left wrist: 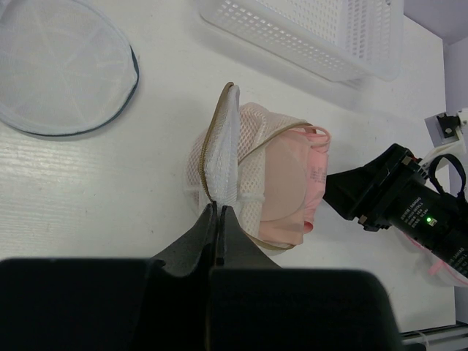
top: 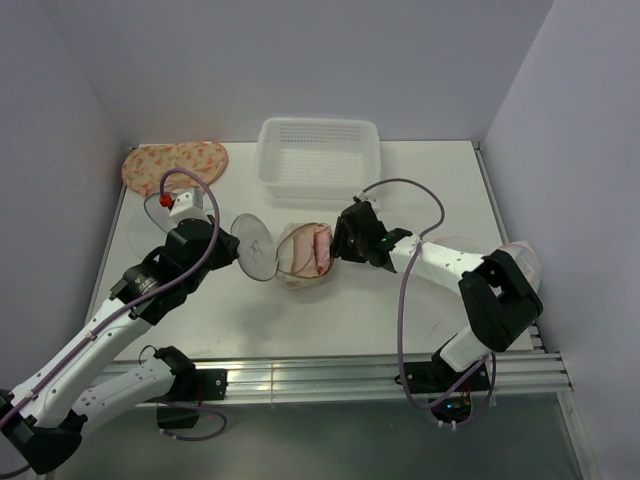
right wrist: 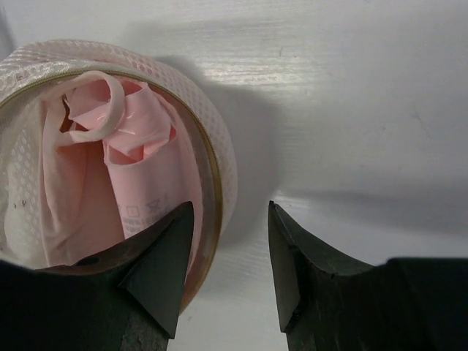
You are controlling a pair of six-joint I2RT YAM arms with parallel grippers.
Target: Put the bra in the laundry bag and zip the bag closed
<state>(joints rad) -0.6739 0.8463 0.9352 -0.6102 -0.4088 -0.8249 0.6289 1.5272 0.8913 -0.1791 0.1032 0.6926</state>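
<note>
Item, far left: we note a pair of floral pads (top: 175, 163) at the back of the table (top: 420, 300) and a grey-rimmed mesh bag (left wrist: 58, 66) beside them, neither part of the job. Item: left gripper (left wrist: 219, 216), fingers pressed together on the edge of the lid flap (left wrist: 219, 139), holding it up and away from the opening. Item, centre: the laundry bag (top: 292, 255), sitting upright on the table near the white basket (top: 320, 155), its mouth open upward. Item: the bra (right wrist: 139, 168), pink, folded inside the bag; in the left wrist view we see a pink edge level with or slightly past the rim. Item, right: right gripper (right wrist: 227, 270), fingers apart at the rim, one tip over the opening and one over bare table, clamped on nothing. Status, by our reckoning: loading is done or nearly so; a last tuck, folding the flap down and running the zip round are all left.
</note>
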